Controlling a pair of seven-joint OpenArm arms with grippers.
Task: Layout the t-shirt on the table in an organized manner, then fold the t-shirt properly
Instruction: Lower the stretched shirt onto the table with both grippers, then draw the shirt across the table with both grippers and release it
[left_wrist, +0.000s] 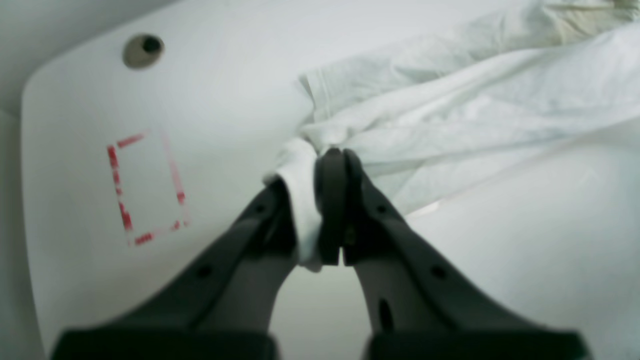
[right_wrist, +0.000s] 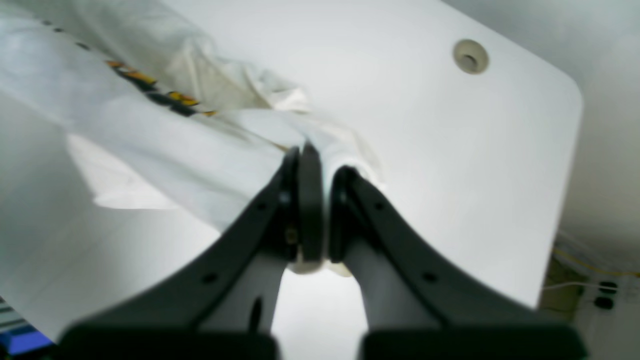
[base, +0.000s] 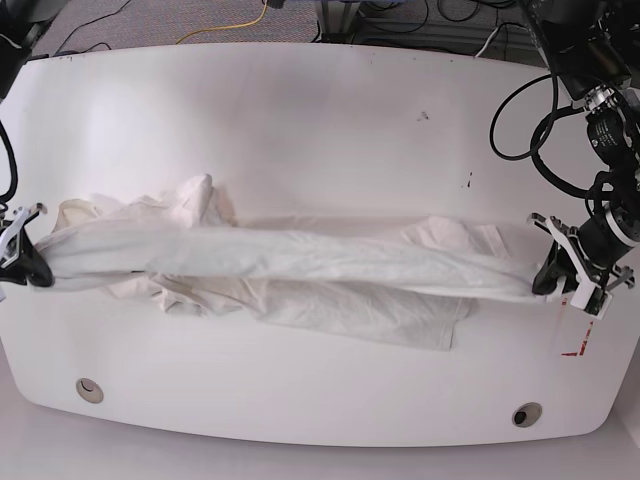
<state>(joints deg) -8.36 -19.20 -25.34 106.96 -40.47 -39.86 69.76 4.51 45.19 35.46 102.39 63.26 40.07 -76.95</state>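
Observation:
The white t-shirt (base: 300, 265) is stretched in a long, bunched band across the table (base: 300, 110), partly lifted between my two grippers. At the right end, my left gripper (base: 545, 283) is shut on a wad of the fabric; in the left wrist view the jaws (left_wrist: 332, 156) pinch the t-shirt (left_wrist: 450, 100) above the table (left_wrist: 75, 110). My right gripper (base: 35, 265) is shut on the left end; the right wrist view shows its jaws (right_wrist: 322, 160) closed on the cloth (right_wrist: 150, 150). A strip of orange and black print (right_wrist: 150, 90) shows there. Loose folds hang onto the tabletop.
Grommet holes (base: 89, 389) (base: 525, 414) sit near the table's front edge. Red tape marks (left_wrist: 145, 187) outline a rectangle just beside my left gripper, seen also as red marks (base: 575, 345) in the base view. Cables (base: 240, 20) lie beyond the far edge.

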